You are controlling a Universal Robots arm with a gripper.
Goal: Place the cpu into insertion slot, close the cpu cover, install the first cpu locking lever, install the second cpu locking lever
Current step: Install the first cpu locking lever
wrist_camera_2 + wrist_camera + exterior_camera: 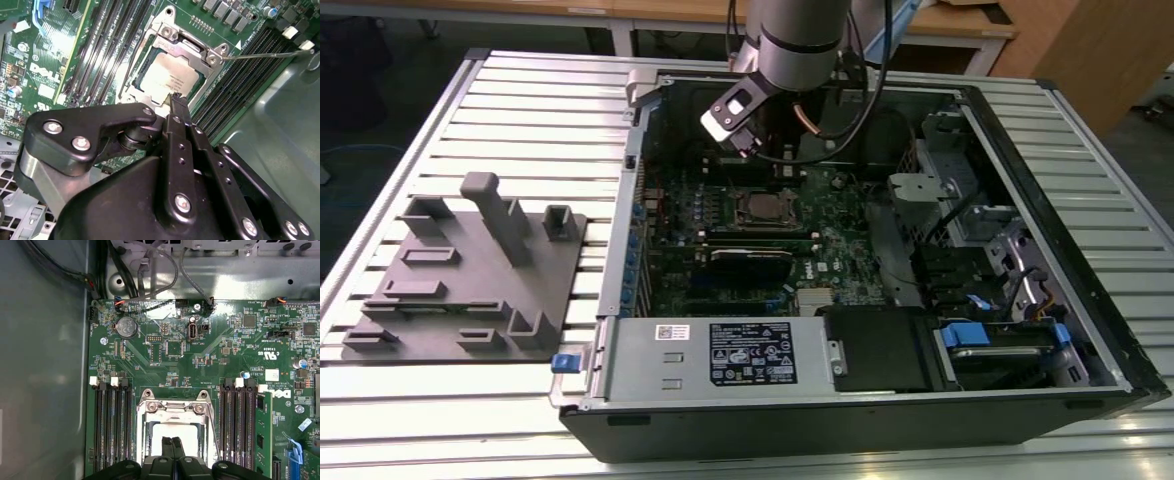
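Note:
The cpu (172,80) is a flat silver square lying in the socket on the green motherboard, and it also shows in the first wrist view (172,431). The cpu cover (192,47) is a silver frame lying flat around the chip, which shows through its window. A thin metal locking lever (265,54) sticks out sideways from a socket corner. My gripper (178,104) is shut with nothing between its black fingers, its tips just above the chip's edge (172,446). In the exterior view the arm hangs over the socket (757,210) inside the open computer case.
Memory slots (112,430) flank the socket on both sides. A labelled power supply box (720,355) fills the case's front. Drive bays and cables (987,250) stand at the exterior view's right. A grey fixture block (467,270) sits on the slatted table outside the case.

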